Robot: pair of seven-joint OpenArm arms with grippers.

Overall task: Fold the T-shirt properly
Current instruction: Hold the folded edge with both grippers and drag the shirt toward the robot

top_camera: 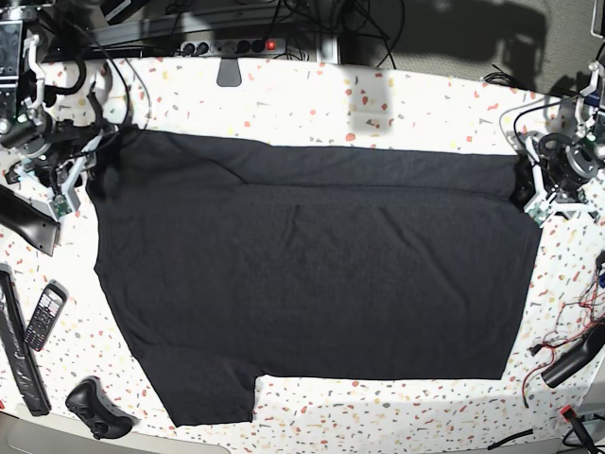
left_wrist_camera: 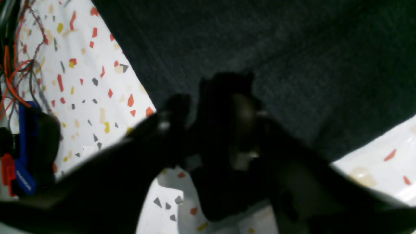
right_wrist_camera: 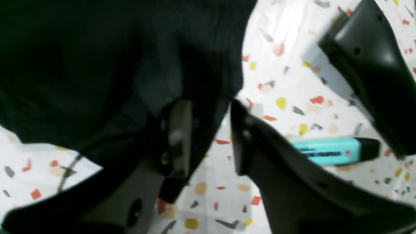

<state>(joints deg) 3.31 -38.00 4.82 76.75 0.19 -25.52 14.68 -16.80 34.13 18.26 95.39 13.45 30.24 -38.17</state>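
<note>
The black T-shirt [top_camera: 312, 274] lies spread flat on the speckled table, plain side up, with a folded strip along its far edge. My left gripper [top_camera: 531, 192] is at the shirt's far right corner. In the left wrist view its fingers [left_wrist_camera: 175, 107] stand apart with a bunch of black fabric [left_wrist_camera: 224, 94] filling the gap. My right gripper [top_camera: 74, 180] is at the shirt's far left corner. In the right wrist view its jaws [right_wrist_camera: 208, 136] are apart, with the shirt's edge [right_wrist_camera: 201, 84] seen between them and bare table showing beside it.
A teal highlighter [right_wrist_camera: 328, 151] and a black tool [right_wrist_camera: 367, 65] lie by the right gripper. A phone [top_camera: 43, 317], a black bar [top_camera: 19, 355] and a black controller [top_camera: 95, 407] sit at the table's left. Cables [top_camera: 567, 350] lie at the right, a power strip [top_camera: 227, 44] at the back.
</note>
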